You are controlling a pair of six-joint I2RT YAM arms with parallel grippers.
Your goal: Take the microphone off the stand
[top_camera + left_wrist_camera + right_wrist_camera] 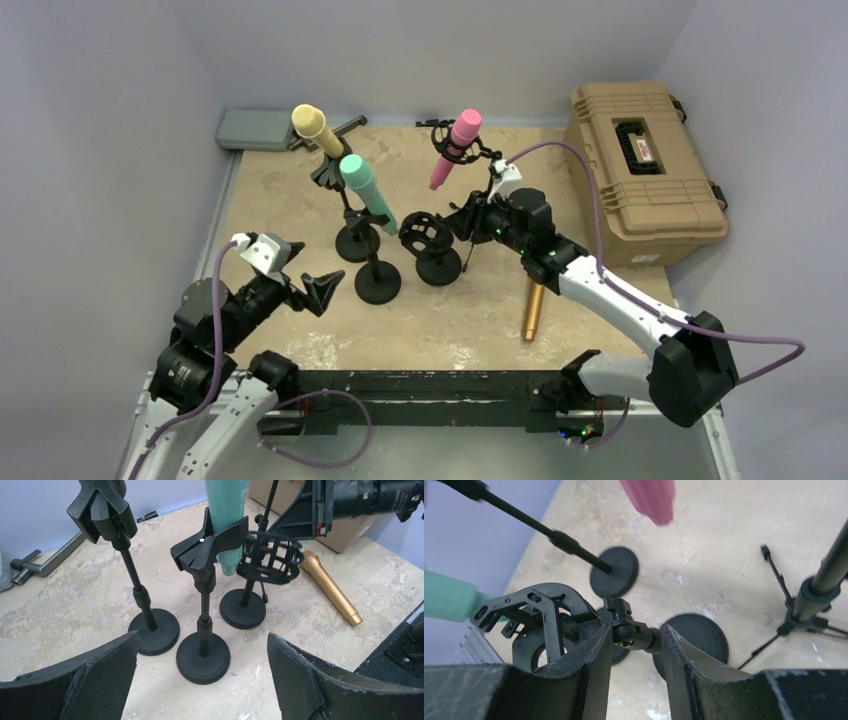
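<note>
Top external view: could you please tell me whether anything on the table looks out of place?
The gold microphone lies flat on the table, off any stand. The shock mount stands empty, with the right gripper closing its jaws around the joint, so the microphone likely came from there.

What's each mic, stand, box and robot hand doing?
Yellow microphone, clipped in, tilted.
Teal microphone, clipped in, tilted.
Pink microphone, in its cradle, tilted.
Gold microphone, lying on table.
Empty stand, upright.
Tan case, closed.
Left hand, open, holding nothing.
Right hand, closing on empty stand.
</note>
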